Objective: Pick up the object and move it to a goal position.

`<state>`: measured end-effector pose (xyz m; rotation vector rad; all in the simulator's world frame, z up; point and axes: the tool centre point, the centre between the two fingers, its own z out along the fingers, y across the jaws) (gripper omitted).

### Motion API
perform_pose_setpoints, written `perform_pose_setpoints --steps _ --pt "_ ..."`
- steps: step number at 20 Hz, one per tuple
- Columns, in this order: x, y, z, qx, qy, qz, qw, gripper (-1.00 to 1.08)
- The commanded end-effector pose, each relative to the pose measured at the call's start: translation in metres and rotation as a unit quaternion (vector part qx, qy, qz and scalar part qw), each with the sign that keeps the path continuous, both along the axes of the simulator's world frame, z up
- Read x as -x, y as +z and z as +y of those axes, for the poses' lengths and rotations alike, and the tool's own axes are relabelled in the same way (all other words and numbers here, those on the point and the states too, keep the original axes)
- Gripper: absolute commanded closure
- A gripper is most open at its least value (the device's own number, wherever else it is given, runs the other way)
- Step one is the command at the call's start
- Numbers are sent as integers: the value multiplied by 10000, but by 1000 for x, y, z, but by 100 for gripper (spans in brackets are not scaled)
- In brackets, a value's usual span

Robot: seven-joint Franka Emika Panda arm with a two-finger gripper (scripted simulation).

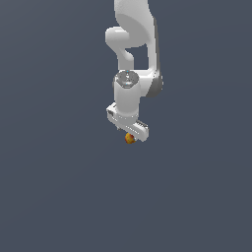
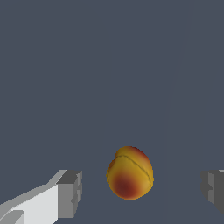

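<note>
Fruit (image 2: 130, 173), small, orange-yellow with a reddish patch, sits below the fingers (image 2: 70, 194) of the open gripper (image 1: 129, 132), clear of both pads. Directly under the hand on the grey floor, it looks ready for the hand to come down.

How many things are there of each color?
Orange-yellow: 1, the fruit
White: 1, the arm with its gripper
Total: 2
</note>
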<state>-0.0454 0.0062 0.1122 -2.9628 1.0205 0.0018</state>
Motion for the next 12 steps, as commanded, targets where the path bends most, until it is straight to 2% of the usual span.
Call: perform_pose_setpoints --steps 1,6,12 --pt "5 -4 2 2 -334 4 9994 -92" --pt "16 -12 6 9 -985 11 9951 -92" --pt "28 -20 10 21 -1695 16 9855 -92"
